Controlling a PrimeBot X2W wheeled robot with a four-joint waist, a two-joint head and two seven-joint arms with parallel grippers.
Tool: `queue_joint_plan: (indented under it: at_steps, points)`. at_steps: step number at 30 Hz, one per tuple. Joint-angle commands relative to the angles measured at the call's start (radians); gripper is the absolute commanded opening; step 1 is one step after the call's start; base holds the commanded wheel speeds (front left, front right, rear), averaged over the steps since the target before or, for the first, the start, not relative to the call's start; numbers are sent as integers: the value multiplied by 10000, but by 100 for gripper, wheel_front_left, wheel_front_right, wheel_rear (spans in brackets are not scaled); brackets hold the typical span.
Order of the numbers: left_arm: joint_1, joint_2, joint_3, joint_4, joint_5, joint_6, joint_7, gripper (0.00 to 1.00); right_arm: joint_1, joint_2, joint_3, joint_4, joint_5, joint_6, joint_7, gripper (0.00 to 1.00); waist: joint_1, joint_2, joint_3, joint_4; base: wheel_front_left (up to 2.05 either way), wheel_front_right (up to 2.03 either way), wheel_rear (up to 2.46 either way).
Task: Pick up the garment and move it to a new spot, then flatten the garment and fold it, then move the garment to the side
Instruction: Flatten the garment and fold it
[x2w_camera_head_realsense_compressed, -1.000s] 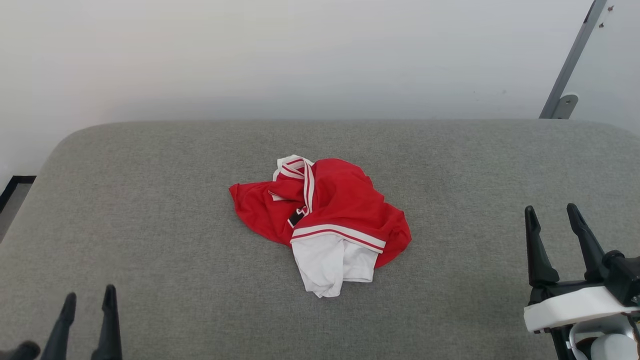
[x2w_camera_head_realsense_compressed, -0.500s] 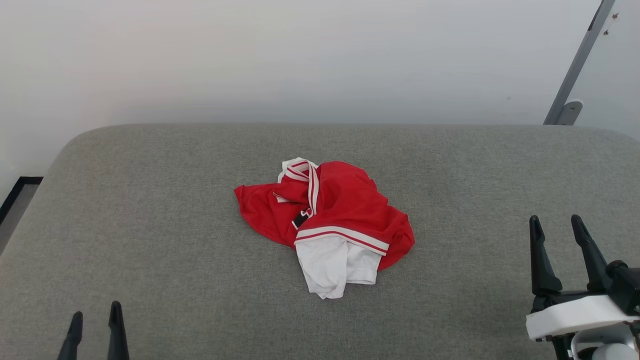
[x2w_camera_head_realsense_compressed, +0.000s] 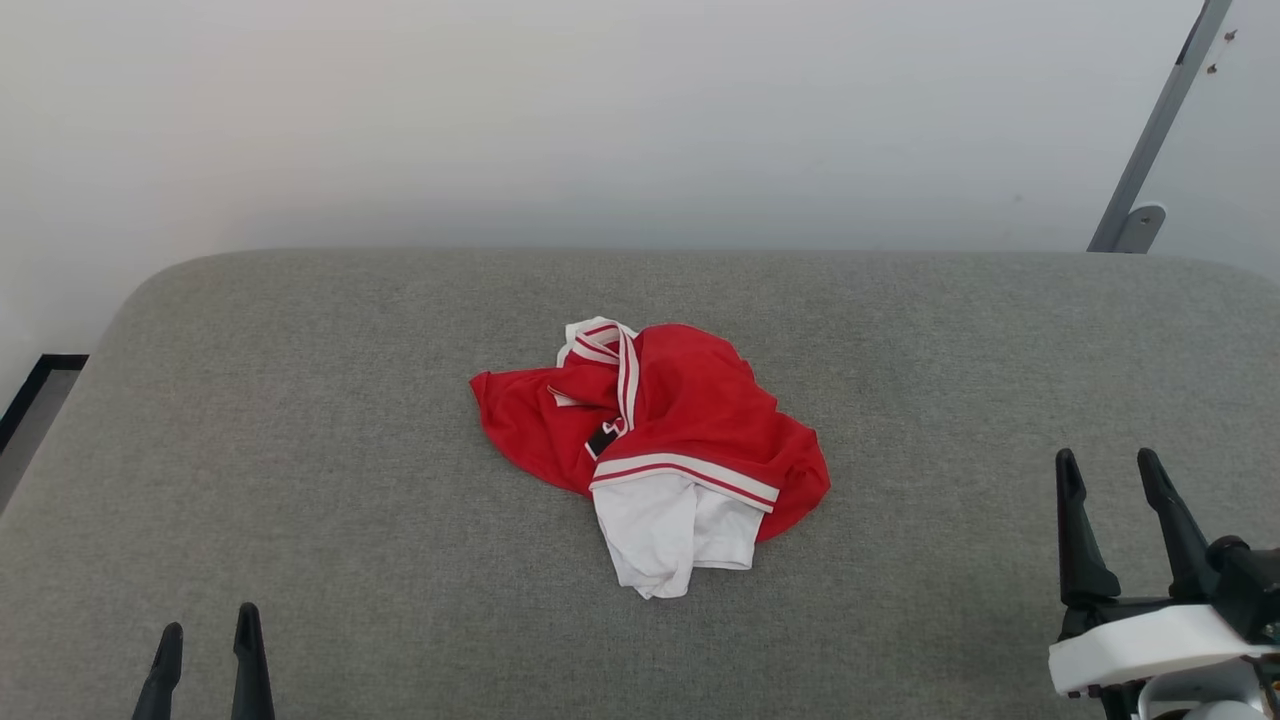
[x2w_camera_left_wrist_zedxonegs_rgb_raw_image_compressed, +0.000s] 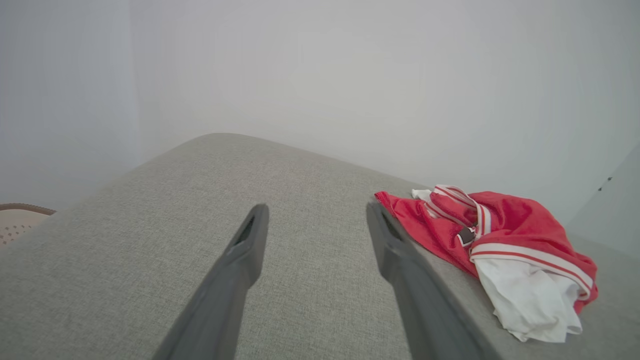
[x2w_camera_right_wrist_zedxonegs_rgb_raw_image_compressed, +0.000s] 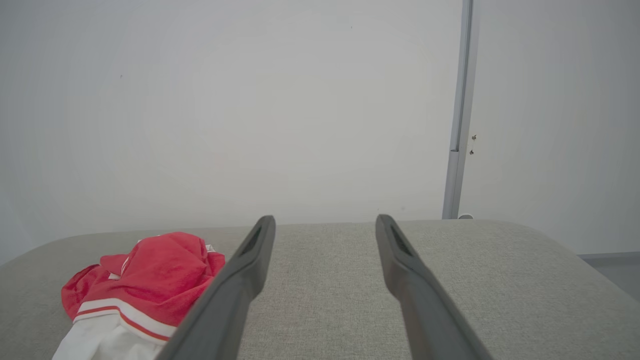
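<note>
The garment (x2w_camera_head_realsense_compressed: 680, 420) lies crumpled in a heap at the middle of the grey padded surface (x2w_camera_head_realsense_compressed: 300, 420), red with a white sleeve spilling toward the front. It also shows at the right in the left wrist view (x2w_camera_left_wrist_zedxonegs_rgb_raw_image_compressed: 505, 235) and at the lower left in the right wrist view (x2w_camera_right_wrist_zedxonegs_rgb_raw_image_compressed: 160, 280). My left gripper (x2w_camera_head_realsense_compressed: 208, 620) sits at the lower left, open and empty, well short of the cloth. Near the lower right my right gripper (x2w_camera_head_realsense_compressed: 1105, 462) is open too, with nothing between its fingers, off to the side of the heap.
A pale wall runs behind the surface. A grey metal post (x2w_camera_head_realsense_compressed: 1150, 130) leans at the back right, seen also in the right wrist view (x2w_camera_right_wrist_zedxonegs_rgb_raw_image_compressed: 460, 110). The rim of a beige basket shows beyond the surface's left side.
Both grippers have drawn back toward the bottom of the head view. The camera tilted slightly. The garment lies as before.
</note>
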Motion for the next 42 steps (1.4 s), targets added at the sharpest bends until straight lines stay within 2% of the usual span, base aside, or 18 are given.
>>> queue_joint_plan:
  at_steps: [1,8,10,11,13,14,25,32,42]
  points:
    - [-69,46,-21,-65,-57,-35,-47,100,78,21,62,55,70,-3,-53,100,0,0,1,13,0,0,0]
    - [-65,47,-56,-92,-229,-35,-47,100,26,-68,636,250,169,-2,136,100,0,0,4,141,0,0,0]
    - [-48,51,-90,-106,-306,-36,-47,100,-171,-207,1384,374,312,-2,469,100,0,0,40,295,0,0,0]
    - [-48,51,-90,-106,-306,-36,-47,100,-171,-207,1384,374,312,-2,469,100,0,0,40,295,0,0,0]
    - [-99,81,-162,-95,-365,-36,-47,100,-367,-412,2349,531,514,-2,942,100,0,0,84,517,0,0,0]
    - [-99,81,-162,-95,-365,-36,-47,100,-367,-412,2349,531,514,-2,942,100,0,0,84,517,0,0,0]
    - [-521,232,-773,61,-433,-37,-45,100,-1928,-1323,5621,1352,1482,-3,3004,100,0,0,447,1620,0,0,0]
    - [-945,262,-1107,331,-458,-38,-42,100,-3310,-1767,7037,2272,1410,-3,4603,100,0,0,796,2268,0,0,0]
    - [-1453,114,-1399,510,-644,-38,-35,100,-5143,-1800,8476,4093,1049,-3,6565,100,0,0,1300,2975,0,0,0]
